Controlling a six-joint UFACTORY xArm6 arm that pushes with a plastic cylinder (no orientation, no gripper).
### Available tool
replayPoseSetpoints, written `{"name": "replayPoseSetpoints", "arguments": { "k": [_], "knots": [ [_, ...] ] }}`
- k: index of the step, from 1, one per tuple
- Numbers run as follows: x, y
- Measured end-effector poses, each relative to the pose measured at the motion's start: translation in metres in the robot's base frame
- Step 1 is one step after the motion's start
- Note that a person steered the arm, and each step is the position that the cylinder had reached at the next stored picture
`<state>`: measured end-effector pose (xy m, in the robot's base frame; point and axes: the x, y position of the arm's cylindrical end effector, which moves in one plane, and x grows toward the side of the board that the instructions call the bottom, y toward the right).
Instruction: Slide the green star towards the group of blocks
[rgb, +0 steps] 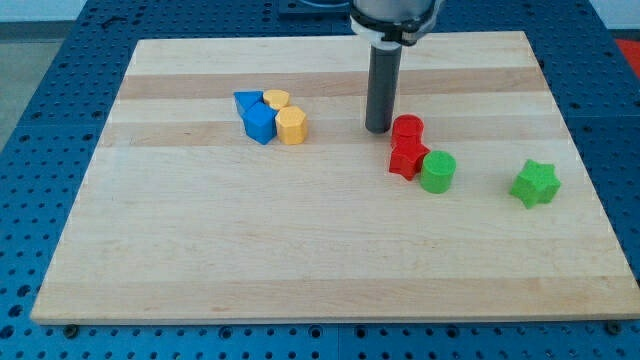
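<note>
The green star lies alone at the view's right. To its left is a group: a red cylinder, a red star-like block below it and a green cylinder touching that. My tip rests on the board just left of the red cylinder, far from the green star. A second group sits at the upper left: a blue triangular block, a blue block, a yellow heart-like block and a yellow hexagonal block.
The wooden board lies on a blue perforated table. The arm's dark rod comes down from the view's top centre.
</note>
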<state>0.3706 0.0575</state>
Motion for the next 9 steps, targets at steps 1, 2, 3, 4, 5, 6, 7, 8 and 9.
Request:
{"name": "replayPoseSetpoints", "arguments": {
  "k": [1,2,3,4,5,6,7,8,9],
  "knots": [
    [-0.019,0.051],
    [0.003,0.113],
    [0.024,0.161],
    [0.039,0.206],
    [0.074,0.247],
    [0.123,0.248],
    [0.136,0.225],
    [0.116,0.212],
    [0.116,0.198]
  ]
}}
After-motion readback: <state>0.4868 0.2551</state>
